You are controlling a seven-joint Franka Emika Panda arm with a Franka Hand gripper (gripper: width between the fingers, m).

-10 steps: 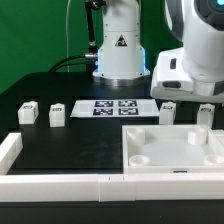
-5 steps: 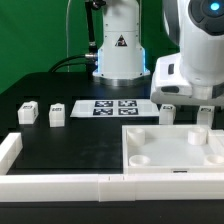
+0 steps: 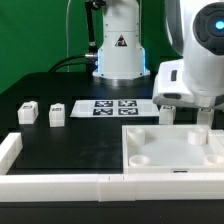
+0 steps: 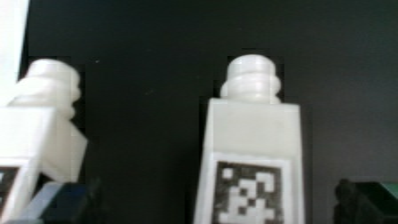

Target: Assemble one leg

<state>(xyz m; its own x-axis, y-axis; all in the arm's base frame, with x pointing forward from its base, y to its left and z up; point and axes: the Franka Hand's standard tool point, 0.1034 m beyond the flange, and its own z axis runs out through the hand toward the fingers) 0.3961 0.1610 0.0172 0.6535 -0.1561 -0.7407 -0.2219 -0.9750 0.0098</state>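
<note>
Between the parted jaws of the gripper [image 4: 214,200] a leg [image 4: 249,150] is framed in the wrist view, its marker end near the fingertips [image 4: 54,203] and its rounded stud end away from them. Nothing is clamped yet: one dark fingertip is seen on each side of the leg, with a gap left on both sides. Just outside the jaws a second leg [image 4: 43,120] is found, close to the nearer fingertip and apart from the first leg.

Compared with a second ago, the hand has barely moved. From this it is judged that the approach is nearly done and that closing on the leg comes next.

Room is tight on the second leg's side, where a finger could be caught on it. Elsewhere bare black table [image 3: 90,140] is left open. Beyond the jaws, toward the exterior camera, the panel [image 3: 175,150] with its sockets is laid, and its raised rim would have to be cleared when the leg is carried over.
</note>
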